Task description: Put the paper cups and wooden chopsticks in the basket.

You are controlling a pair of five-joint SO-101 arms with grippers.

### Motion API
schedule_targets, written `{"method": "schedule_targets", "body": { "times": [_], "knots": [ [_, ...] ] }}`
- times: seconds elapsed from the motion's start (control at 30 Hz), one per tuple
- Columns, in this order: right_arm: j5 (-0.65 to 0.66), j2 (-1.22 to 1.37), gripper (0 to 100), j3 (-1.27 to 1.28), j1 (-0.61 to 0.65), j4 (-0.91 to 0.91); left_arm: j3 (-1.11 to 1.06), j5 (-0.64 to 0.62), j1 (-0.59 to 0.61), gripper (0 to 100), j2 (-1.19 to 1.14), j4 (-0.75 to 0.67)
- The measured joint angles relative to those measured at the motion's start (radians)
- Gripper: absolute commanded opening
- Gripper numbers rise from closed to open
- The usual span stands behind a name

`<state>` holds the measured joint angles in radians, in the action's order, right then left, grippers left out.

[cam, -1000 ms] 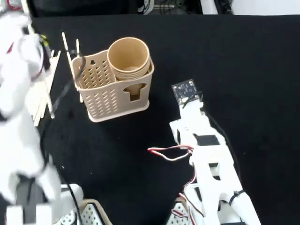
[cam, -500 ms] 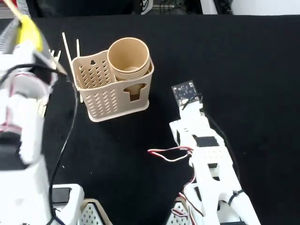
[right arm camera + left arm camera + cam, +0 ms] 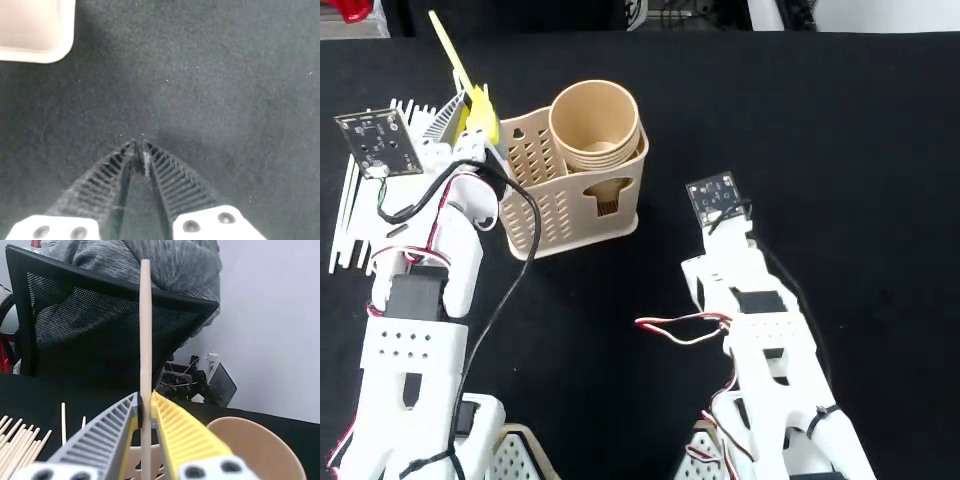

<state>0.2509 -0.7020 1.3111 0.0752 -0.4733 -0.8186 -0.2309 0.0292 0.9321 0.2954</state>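
Note:
My left gripper hovers just left of the beige basket, shut on one wooden chopstick that sticks up past its fingertips. In the left wrist view the chopstick stands pinched between the grey and yellow fingers of the left gripper. Stacked paper cups sit in the basket, their rim close to that gripper. Loose chopsticks lie on the table at the left. My right gripper is shut on nothing, low over the black table, right of the basket's corner.
Two thin chopsticks stand upright near the basket's left side. The right arm stretches from the front edge toward the table's middle. A black mesh chair stands behind the table.
The left arm swung from the far left over the chopstick pile to the basket's left side, carrying one chopstick in its gripper. The right arm has not moved.

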Motion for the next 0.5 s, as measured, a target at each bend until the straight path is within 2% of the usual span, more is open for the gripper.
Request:
{"method": "schedule_targets", "body": {
  "times": [0.17,0.3,0.5],
  "knots": [
    [0.0,0.0,1.5,0.0,0.0,0.0,0.014,0.028,0.002,21,0.0,0.11],
    [0.0,0.0,1.5,0.0,0.0,0.0,0.118,0.032,0.006,21,0.0,0.218],
    [0.0,0.0,1.5,0.0,0.0,0.0,0.394,0.032,0.147,21,-0.063,0.482]
  ]
}}
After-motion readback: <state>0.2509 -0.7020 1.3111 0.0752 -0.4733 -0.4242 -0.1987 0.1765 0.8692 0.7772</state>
